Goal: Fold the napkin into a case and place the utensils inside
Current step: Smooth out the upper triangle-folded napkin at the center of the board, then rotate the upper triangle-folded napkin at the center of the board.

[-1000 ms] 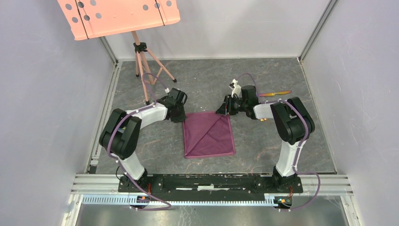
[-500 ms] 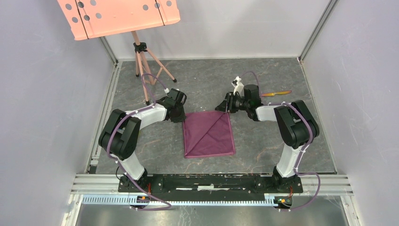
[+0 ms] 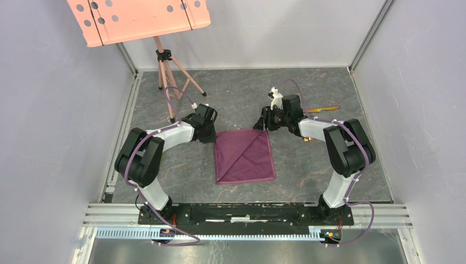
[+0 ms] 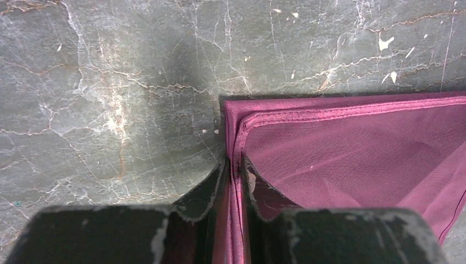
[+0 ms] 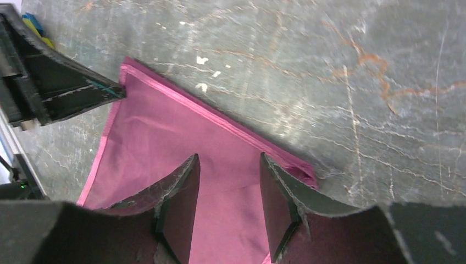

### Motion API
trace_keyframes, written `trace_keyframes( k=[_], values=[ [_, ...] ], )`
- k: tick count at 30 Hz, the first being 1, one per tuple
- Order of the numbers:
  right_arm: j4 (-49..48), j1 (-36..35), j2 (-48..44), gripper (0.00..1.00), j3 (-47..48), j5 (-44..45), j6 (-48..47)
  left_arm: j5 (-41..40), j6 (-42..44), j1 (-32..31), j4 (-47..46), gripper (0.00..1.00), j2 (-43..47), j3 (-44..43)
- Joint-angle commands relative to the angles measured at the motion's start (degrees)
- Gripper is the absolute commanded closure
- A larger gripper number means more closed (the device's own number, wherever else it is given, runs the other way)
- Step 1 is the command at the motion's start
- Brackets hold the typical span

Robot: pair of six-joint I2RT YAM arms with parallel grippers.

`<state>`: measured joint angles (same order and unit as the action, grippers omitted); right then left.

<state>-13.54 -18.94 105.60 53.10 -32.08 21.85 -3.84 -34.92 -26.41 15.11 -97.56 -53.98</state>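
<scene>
Left tool (image 4: 233,163) pinches napkin (image 4: 357,148) — right tool (image 5: 228,159) agape.

Tripod (image 3: 163,56) just beyond left claw (image 4: 235,164)

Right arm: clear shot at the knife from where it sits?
Likely yes: the right hand is open and empty over the napkin corner; the knife lies uncovered on the table beside that arm.

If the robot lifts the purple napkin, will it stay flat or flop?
Probably flop: the napkin is thin cloth, folded along a diagonal. Likely light: the left end effector pinches only its hem. Its sheen hints it may slip.
</scene>
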Motion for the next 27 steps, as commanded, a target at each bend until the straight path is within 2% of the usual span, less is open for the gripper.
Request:
trace_keyframes(
  k=[1,5,9,12,16,23,27],
  values=[
    [9.9,-4.7,-9.3,0.49,4.0,5.9,-6.8,-0.3,1.5,0.2,1.4,0.8,-0.7,2.3],
    [12.3,-12.3,-14.4,0.49,-1.1,6.6,-8.2,-0.4,1.4,0.3,1.8,0.82,-0.3,2.2],
    [13.0,-18.8,-19.3,0.6,-8.2,7.8,-8.4,0.3,1.1,0.3,2.4,0.77,1.2,1.9],
    [13.0,-20.0,-23.4,0.71,-13.7,8.8,-7.8,0.7,1.1,0.3,3.3,0.71,3.0,1.6],
    [13.4,-21.0,-27.8,0.81,-17.6,10.4,-7.3,1.6,1.5,0.3,4.9,0.65,5.2,0.6],
    [11.6,-23.4,-28.1,0.91,-21.8,12.2,-5.1,3.5,1.8,0.3,7.9,0.54,13.0,0.0],
    [12.6,-24.6,-27.7,0.96,-23.7,16.1,-5.6,5.2,1.8,0.3,9.6,0.45,19.5,0.6]
  ],
)
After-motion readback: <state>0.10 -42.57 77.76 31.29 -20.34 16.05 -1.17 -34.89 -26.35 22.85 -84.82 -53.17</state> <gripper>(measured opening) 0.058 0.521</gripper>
